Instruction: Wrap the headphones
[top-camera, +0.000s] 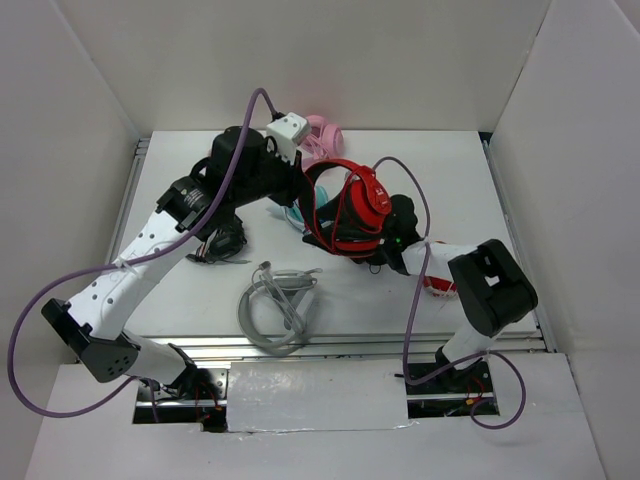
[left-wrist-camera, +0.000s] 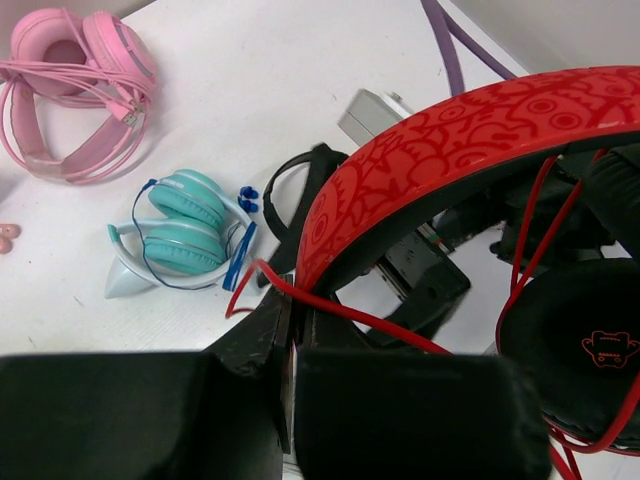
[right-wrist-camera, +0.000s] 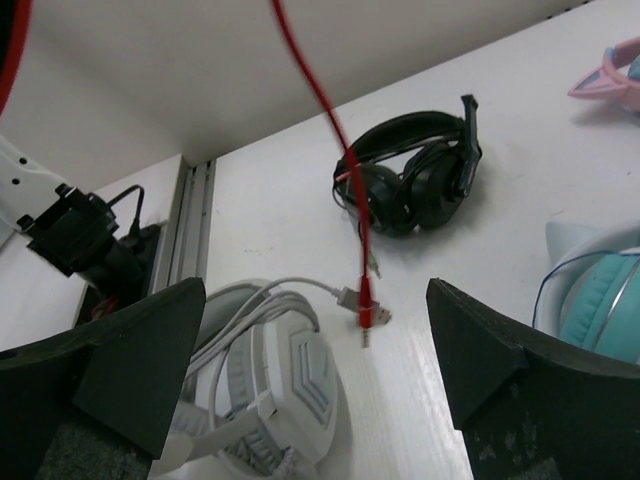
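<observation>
The headphones (top-camera: 350, 205) hang above the middle of the table between my two arms, with their patterned red headband (left-wrist-camera: 450, 140) and one black ear pad (left-wrist-camera: 590, 360) filling the left wrist view. My left gripper (left-wrist-camera: 293, 305) is shut on the red headband. In the top view it sits at the headphones' left side (top-camera: 303, 195). My right gripper (right-wrist-camera: 316, 287) is open with nothing between its fingers, reaching in beneath the headphones. The cable (right-wrist-camera: 320, 100) dangles in front of it, its plug (right-wrist-camera: 367, 318) well above the table.
Pink headphones (left-wrist-camera: 75, 100) lie at the back and a teal pair (left-wrist-camera: 185, 230) lies under the left gripper. A black pair (right-wrist-camera: 415, 170) lies to the left, a white-grey pair with coiled cord (top-camera: 278, 305) at the front, and a small red-and-white item (top-camera: 440, 285) by the right arm.
</observation>
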